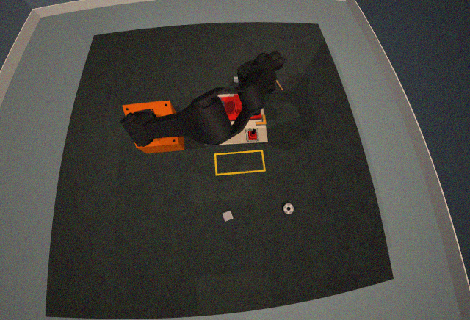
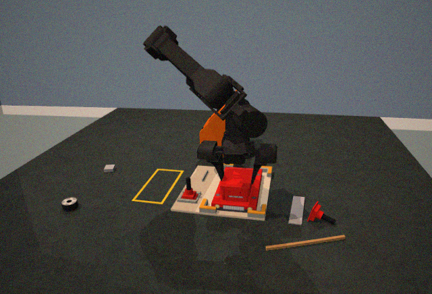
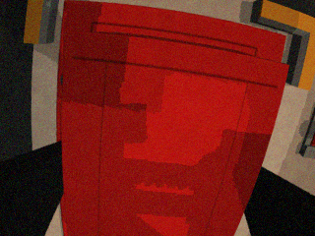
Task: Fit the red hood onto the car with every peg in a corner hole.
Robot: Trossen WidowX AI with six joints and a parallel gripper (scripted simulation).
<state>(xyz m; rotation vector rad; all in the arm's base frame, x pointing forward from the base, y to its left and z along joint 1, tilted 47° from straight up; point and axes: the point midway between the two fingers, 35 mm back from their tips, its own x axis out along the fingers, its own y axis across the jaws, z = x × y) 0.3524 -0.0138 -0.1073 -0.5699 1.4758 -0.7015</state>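
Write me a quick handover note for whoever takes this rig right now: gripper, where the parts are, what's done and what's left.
Gripper: shut on the red hood, one finger on each side.
Hood: over the car in the jig, inside the orange corner brackets. From the wrist view it looks nearly square to the jig; whether the pegs are in the holes is hidden.
Done: hood picked up and brought onto the chassis.
Left: confirm it sits flat on the deck, open the fingers, lift straight up clear.
Nearby: a spare red peg stand on the jig plate, so watch it on the retreat.
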